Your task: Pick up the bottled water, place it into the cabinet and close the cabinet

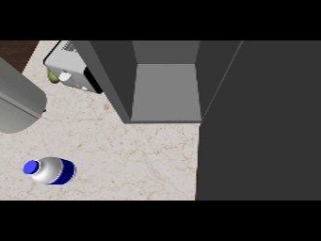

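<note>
Water bottle (49, 170) upright on marble surface (135, 155), lower left, well apart from open cabinet (164, 89). A grey object shows upper left; neither hand visible, finger state unknown. Approach bottle from side, wrap body below blue cap (31, 167).

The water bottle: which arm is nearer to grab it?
Probably the left. The bottled water stands at the counter's left, below the grey object. No hand shows, and no arm.
</note>
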You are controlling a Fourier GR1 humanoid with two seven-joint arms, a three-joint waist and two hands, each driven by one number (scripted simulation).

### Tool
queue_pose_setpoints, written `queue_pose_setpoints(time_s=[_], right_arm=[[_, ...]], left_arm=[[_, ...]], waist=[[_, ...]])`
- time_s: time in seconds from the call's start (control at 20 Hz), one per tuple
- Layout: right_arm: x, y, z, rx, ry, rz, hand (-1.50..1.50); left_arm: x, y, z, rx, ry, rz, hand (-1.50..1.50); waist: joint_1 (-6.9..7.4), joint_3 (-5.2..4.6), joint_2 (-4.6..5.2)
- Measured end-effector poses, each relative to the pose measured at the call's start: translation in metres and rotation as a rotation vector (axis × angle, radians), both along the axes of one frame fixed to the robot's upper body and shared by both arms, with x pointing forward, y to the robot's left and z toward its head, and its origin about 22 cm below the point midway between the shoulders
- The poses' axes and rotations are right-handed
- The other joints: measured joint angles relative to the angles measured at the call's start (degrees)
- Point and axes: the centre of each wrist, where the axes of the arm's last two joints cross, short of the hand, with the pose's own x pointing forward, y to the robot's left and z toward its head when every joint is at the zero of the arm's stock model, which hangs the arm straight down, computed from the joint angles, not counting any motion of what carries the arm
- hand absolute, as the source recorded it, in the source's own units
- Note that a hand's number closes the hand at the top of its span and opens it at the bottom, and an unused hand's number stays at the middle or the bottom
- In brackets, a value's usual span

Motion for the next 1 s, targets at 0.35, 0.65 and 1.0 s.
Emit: queue_pose_setpoints(time_s=[0.35, 0.65, 1.0], right_arm=[[-0.018, 0.004, -0.007, 0.017, 0.041, 0.020, -1.50], [-0.029, 0.005, -0.006, 0.001, 0.032, 0.013, -1.50], [-0.046, 0.005, -0.009, -0.008, 0.043, 0.015, -1.50]], left_arm=[[0.005, 0.023, -0.018, 0.041, 0.078, 0.036, -1.50], [0.019, 0.028, -0.052, 0.063, 0.162, 0.040, -1.50], [0.033, 0.027, -0.100, 0.058, 0.284, 0.021, -1.50]], waist=[[-0.65, -0.04, 0.07], [-1.00, -0.07, 0.12], [-1.42, -0.10, 0.13]])
